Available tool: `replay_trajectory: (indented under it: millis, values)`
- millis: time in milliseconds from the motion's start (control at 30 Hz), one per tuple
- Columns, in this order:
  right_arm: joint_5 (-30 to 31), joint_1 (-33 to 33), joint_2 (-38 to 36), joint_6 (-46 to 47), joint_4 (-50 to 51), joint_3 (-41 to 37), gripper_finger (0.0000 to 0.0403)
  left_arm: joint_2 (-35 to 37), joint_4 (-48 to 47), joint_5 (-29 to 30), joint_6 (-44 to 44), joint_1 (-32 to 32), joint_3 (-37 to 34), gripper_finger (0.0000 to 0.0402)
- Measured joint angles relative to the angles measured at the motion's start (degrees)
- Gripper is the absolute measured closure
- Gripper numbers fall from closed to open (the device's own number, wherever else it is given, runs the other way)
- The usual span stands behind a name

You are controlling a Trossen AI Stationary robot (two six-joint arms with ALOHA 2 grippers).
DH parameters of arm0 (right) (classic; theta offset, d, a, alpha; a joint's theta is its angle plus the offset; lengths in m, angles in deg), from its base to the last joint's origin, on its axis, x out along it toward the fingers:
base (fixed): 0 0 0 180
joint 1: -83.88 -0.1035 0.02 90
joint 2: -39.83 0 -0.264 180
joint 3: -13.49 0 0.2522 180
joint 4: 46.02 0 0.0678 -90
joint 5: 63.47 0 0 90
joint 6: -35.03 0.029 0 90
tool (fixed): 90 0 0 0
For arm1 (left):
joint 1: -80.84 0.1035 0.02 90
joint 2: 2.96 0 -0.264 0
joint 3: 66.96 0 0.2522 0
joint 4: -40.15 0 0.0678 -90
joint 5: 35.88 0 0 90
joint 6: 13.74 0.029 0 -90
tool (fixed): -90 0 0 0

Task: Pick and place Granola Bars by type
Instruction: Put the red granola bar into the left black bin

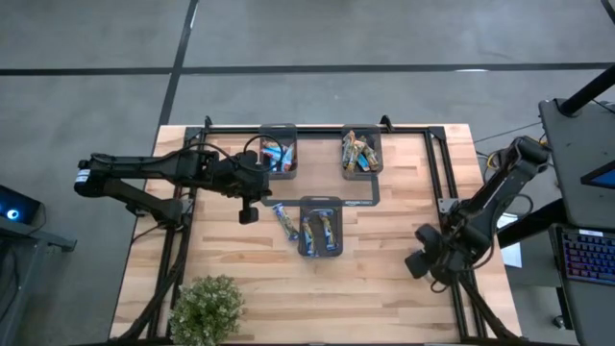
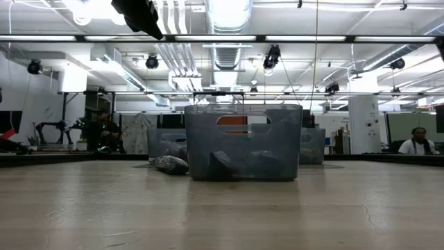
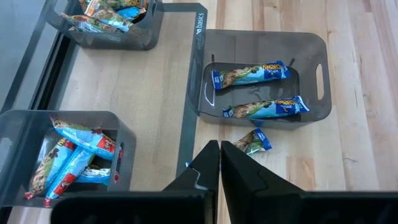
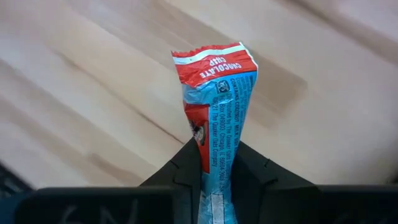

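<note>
Wood table [image 1: 384,279] | red-blue granola bar [image 4: 217,106] pinched between right gripper [image 4: 216,163] fingers

Open counter [image 1: 384,279] front-right; three trays [image 1: 321,229] crowd the centre and back, a plant [image 1: 207,308] blocks front-left, loose bar [image 1: 284,221] apparently touching the near tray.

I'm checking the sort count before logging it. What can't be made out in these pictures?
- Low view: front tray hides what lies in the two rear trays.
- High view: bars' types too small to tell.
- Right wrist view: right gripper covers the lower part of its held bar.
</note>
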Motion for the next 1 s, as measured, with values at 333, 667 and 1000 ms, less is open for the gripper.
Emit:
replay_trajectory:
  millis: [333, 667, 1000]
  values:
    - [3.80, 11.65, 0.47, -16.77, 0.20, 6.46, 0.0349, 0.00, 0.02, 0.00, 0.61, 0.02, 0.00, 0.0402]
    - [3.77, 24.88, 0.56, -33.54, 0.10, 12.30, 0.0349, 0.00, 0.02, 0.00, 0.63, 0.02, 0.00, 0.0402]
    - [3.63, 38.80, 0.56, -49.12, 0.08, 20.62, 0.0349, 0.00, 0.02, 0.00, 0.66, 0.00, 0.00, 0.0402]
